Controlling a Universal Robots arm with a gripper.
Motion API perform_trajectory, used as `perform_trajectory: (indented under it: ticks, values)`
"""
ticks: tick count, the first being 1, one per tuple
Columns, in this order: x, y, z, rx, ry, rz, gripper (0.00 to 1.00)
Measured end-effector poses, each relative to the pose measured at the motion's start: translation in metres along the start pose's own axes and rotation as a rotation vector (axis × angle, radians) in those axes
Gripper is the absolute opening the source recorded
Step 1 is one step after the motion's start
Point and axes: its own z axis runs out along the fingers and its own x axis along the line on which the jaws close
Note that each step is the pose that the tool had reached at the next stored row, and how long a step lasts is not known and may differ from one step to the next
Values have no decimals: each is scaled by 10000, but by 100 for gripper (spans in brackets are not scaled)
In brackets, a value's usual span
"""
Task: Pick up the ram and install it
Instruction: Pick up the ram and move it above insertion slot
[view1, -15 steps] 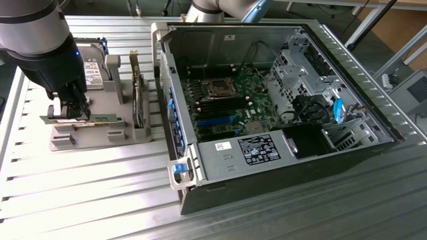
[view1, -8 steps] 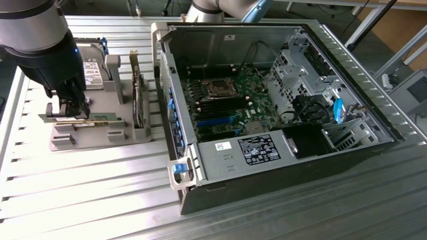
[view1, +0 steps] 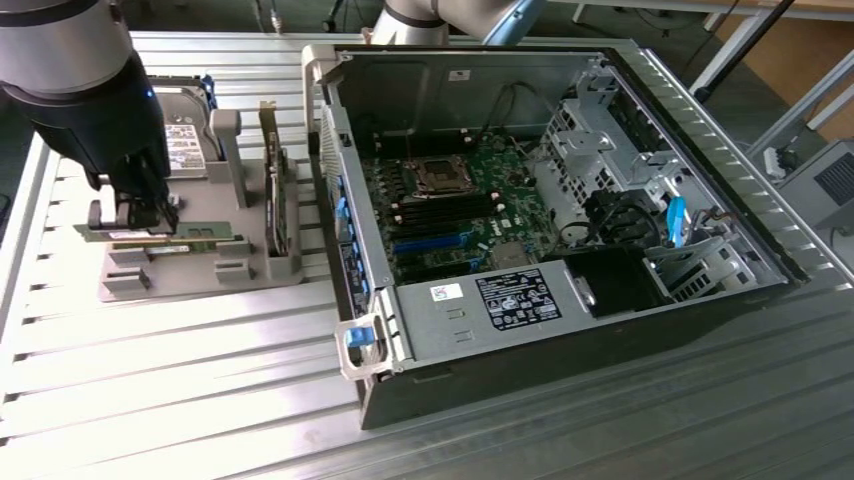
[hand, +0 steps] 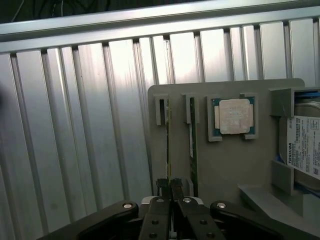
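The gripper (view1: 134, 222) is pinched on the ram (view1: 198, 237), which is held on edge above the grey holder (view1: 200, 285). In the exterior view, the holder sits at nine o'clock from the open case (view1: 454, 335).

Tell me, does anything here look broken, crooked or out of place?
Nothing stands out. The computer case lies open, the processor and hard drive sit squarely in the grey holder, and the gripper is closed on the ram above it.
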Motion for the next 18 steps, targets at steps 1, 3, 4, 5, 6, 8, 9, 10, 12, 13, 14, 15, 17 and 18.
perform_trajectory:
  ticks: [1, 3, 4, 5, 6, 8, 9, 10, 12, 13, 14, 15, 17, 18]
  values:
    - [0, 0, -11, 0, 0, 0, 11]
    - [-1, -1, -24, 0, 0, 0, 11]
    - [-1, -1, -32, 0, 0, 0, 11]
    - [-1, -1, -44, -1, 1, 0, 11]
    - [-1, -1, -55, 0, 0, 0, 11]
    - [-2, -2, -69, 1, -1, 0, 11]
    - [-2, -2, -75, 0, 0, 0, 11]
    - [-2, -2, -85, -1, 1, 0, 11]
    - [-2, -3, -102, -1, 1, 0, 11]
    - [-3, -3, -119, -1, 1, 0, 11]
    - [-3, -4, -128, 1, -1, 0, 11]
    - [-3, -4, -138, 0, 0, 0, 11]
    - [-3, -4, -147, 0, 0, 0, 11]
    - [-4, -4, -152, 1, -1, 0, 11]
